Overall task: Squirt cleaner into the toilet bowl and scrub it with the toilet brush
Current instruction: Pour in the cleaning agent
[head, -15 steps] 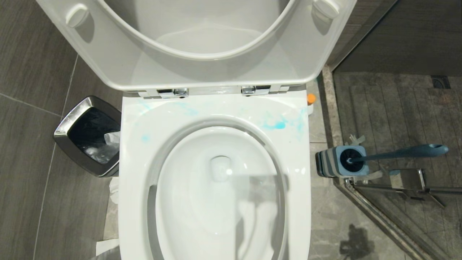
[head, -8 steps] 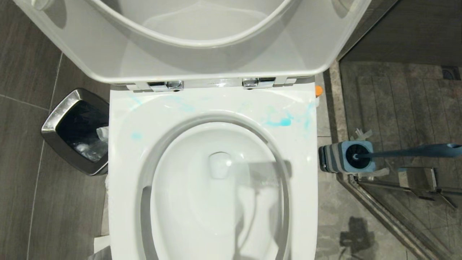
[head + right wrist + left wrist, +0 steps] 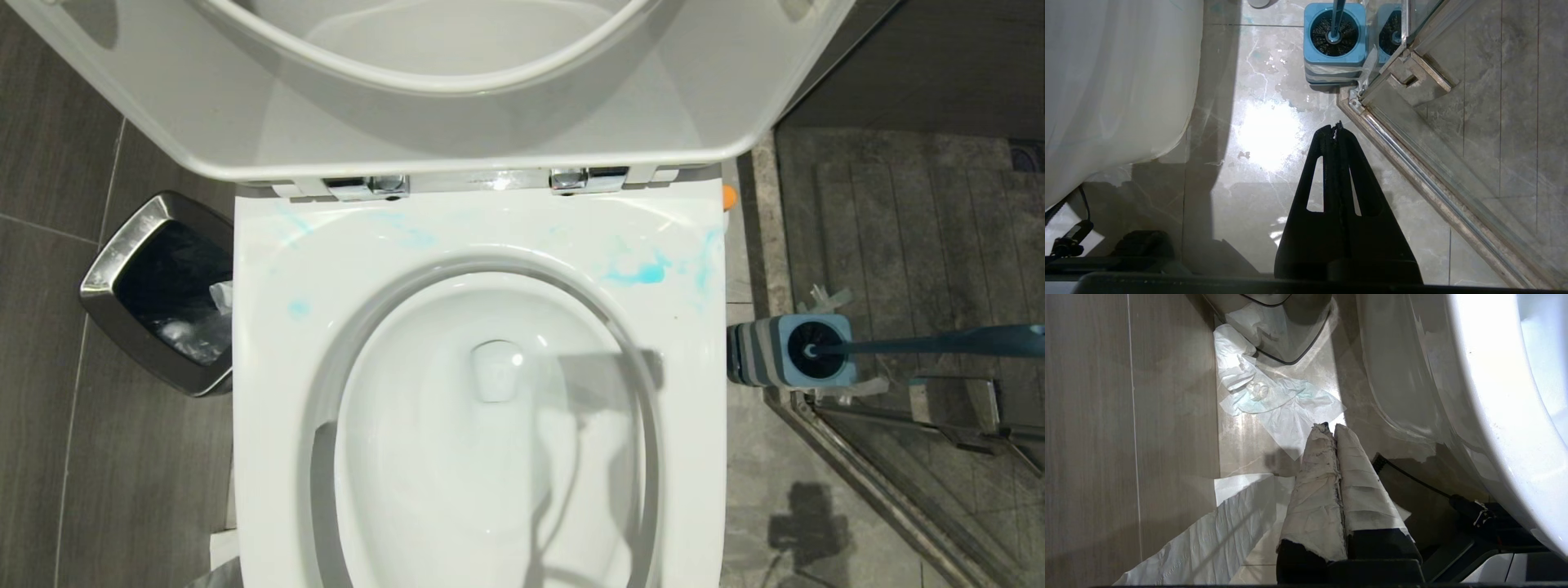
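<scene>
- Toilet bowl (image 3: 490, 441) lies open dead ahead; brush (image 3: 922, 341) stands in its holder (image 3: 788, 351) right of it.
- Cleaner: probably the orange cap (image 3: 729, 196) behind the rim.
- Left end effector (image 3: 1331, 430) and right end effector (image 3: 1336, 128) hang apart, empty; reaching that hidden bottle risks knocking it over.

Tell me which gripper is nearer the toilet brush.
Right. The right gripper hangs shut over the floor just short of the toilet brush in its holder; the left gripper, also shut, is on the toilet bowl's far side.
</scene>
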`<state>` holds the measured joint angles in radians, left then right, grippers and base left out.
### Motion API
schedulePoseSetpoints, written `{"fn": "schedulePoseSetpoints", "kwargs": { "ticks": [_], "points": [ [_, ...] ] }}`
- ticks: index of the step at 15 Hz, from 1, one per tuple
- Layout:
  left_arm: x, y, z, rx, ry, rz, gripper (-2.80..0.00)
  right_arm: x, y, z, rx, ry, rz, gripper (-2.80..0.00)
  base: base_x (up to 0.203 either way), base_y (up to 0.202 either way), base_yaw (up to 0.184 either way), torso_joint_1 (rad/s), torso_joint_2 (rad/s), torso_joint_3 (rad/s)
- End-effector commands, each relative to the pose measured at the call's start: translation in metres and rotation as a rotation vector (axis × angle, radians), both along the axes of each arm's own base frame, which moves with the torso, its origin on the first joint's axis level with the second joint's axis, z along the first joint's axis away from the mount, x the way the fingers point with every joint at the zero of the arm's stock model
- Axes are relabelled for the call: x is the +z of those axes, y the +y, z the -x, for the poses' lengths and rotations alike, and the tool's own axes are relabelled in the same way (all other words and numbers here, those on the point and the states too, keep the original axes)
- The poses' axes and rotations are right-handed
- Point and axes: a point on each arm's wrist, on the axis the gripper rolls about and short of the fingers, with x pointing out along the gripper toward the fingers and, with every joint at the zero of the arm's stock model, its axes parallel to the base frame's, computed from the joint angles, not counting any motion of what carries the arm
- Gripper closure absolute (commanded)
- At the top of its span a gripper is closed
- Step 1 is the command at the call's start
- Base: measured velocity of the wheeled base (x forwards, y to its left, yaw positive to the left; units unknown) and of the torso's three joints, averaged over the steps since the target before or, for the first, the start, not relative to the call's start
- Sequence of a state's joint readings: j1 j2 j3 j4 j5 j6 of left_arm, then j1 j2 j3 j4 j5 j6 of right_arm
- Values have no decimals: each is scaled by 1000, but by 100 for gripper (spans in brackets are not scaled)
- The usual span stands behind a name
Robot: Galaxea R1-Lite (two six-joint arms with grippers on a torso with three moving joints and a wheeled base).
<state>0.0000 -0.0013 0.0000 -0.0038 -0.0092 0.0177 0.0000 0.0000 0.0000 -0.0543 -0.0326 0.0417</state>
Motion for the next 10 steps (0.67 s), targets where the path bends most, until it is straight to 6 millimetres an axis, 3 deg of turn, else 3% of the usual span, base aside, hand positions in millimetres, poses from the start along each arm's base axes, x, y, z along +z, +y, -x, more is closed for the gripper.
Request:
{"fn": "schedulePoseSetpoints", "kwargs": {
  "ticks": [1,10],
  "points": [
    [0,0,0,0,2,1,0,-6,0,-2,0,24,0,0,0,0,0,0,0,0],
    [0,0,0,0,4,2,0,-6,0,-2,5,24,0,0,0,0,0,0,0,0]
  ]
}}
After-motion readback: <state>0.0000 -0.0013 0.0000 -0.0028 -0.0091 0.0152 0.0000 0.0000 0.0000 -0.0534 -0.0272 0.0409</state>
